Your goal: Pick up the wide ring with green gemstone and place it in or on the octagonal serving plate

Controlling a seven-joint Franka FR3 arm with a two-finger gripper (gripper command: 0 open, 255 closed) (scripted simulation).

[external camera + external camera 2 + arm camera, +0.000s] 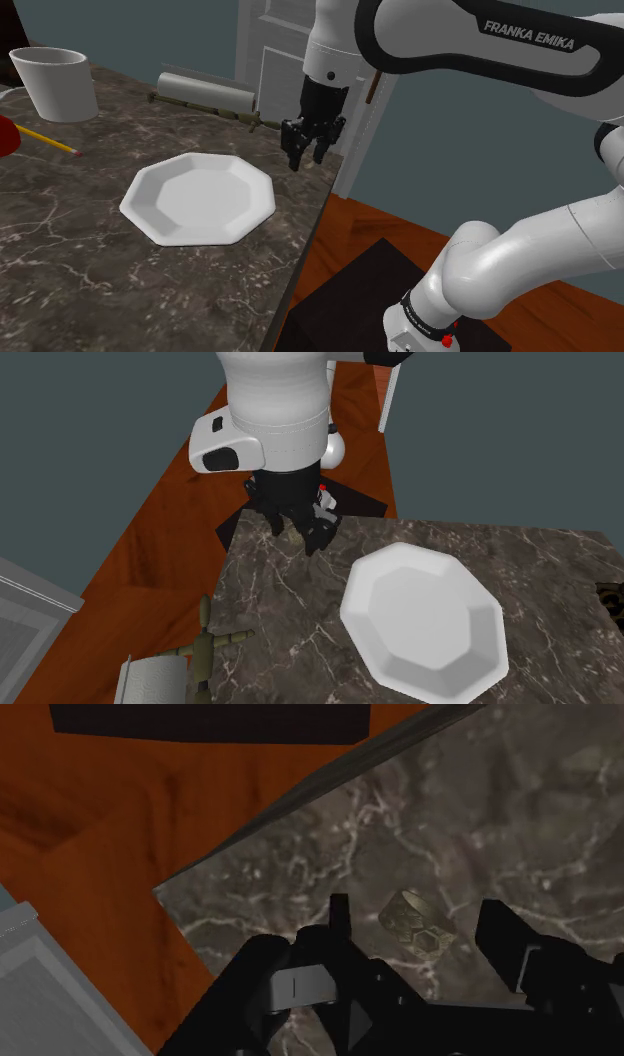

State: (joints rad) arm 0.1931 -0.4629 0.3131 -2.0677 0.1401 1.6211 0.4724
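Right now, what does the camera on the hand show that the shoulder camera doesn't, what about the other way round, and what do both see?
The wrist view adds a wide ring, lying on the counter between the open fingers, untouched. The shoulder view adds the white octagonal plate, a white cup, a yellow pencil and a pale roll. Both share the black gripper, the dark marbled counter and the reddish wooden floor.

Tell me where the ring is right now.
In the wrist view, the wide ring lies on the marble countertop, near its corner, between the fingers of the open gripper.
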